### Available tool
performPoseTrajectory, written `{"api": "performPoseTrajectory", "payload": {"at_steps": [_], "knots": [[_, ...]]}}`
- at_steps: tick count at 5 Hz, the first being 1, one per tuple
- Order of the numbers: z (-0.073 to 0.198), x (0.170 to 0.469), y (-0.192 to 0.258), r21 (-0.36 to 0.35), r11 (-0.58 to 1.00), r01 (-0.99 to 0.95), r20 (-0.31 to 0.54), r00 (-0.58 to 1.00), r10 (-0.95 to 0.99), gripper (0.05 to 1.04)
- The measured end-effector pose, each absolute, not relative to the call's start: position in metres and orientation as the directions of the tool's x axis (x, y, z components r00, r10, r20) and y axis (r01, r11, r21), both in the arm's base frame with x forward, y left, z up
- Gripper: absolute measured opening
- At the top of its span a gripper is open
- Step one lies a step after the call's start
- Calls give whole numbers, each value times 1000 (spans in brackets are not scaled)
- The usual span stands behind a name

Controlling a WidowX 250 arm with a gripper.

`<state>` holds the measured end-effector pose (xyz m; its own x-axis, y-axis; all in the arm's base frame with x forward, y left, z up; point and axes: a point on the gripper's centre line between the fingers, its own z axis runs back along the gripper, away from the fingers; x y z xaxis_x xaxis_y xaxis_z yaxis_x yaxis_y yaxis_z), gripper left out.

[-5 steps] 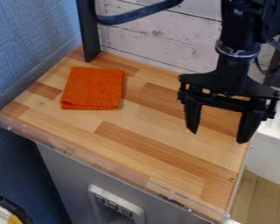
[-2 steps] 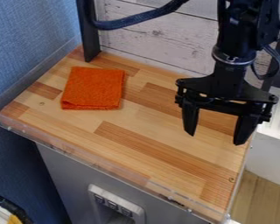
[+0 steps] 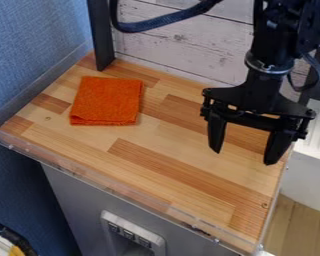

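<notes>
The black gripper (image 3: 243, 157) hangs over the right part of the wooden counter (image 3: 169, 165), its two fingers pointing down and spread wide with nothing between them. An orange folded cloth (image 3: 107, 101) lies flat on the counter's back left part, well to the left of the gripper and apart from it.
A clear low rim (image 3: 109, 186) runs along the counter's front edge. Behind stands a white plank wall (image 3: 179, 42), with a dark post (image 3: 100, 35) at the back left. A blue wall (image 3: 36, 45) borders the left side.
The gripper has shifted slightly to the left, staying open over the counter. The dark cable behind it has moved a little. The orange cloth has stayed in place.
</notes>
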<state>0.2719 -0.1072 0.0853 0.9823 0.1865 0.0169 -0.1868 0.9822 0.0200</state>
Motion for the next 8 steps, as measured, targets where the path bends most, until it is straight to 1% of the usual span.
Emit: {"api": "performPoseTrajectory", "payload": {"at_steps": [1,3,5,6,8], "knots": [[85,271,-106,24,982,-187,10,982,187,999],[81,260,-107,16,981,-192,-24,981,192,999],[79,251,-105,5,980,-201,-22,979,201,999],[83,251,-105,-4,979,-203,-10,979,203,999],[82,252,-106,-18,979,-201,8,980,201,997]]}}
